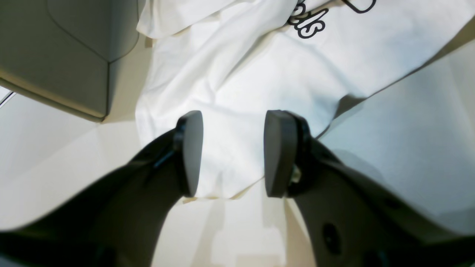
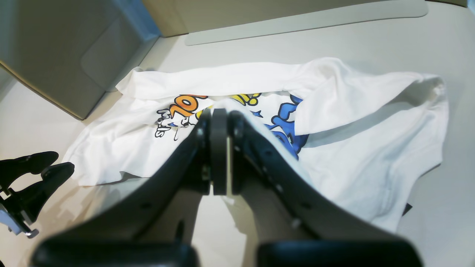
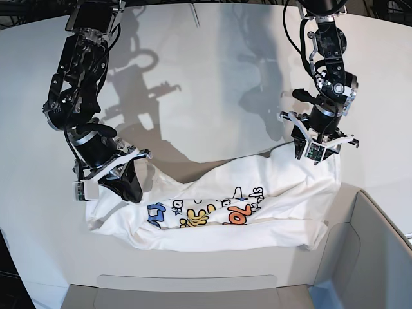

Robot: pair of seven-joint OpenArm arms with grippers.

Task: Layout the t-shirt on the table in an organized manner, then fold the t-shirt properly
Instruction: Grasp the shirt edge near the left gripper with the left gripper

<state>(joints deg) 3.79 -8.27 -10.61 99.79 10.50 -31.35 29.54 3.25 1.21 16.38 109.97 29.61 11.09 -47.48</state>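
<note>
t-shirt point(image 3: 257, 212) rumpled on table point(image 3: 206, 77) — outside bin point(image 3: 373, 257).

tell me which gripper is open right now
The left gripper, at the right in the base view: its pads stand apart above the t-shirt edge. The right gripper has its pads pressed together.

The whole table point(image 3: 212, 77) is seen from high up. The t-shirt point(image 3: 257, 212), shared by all views, is seen close from each wrist.
</note>
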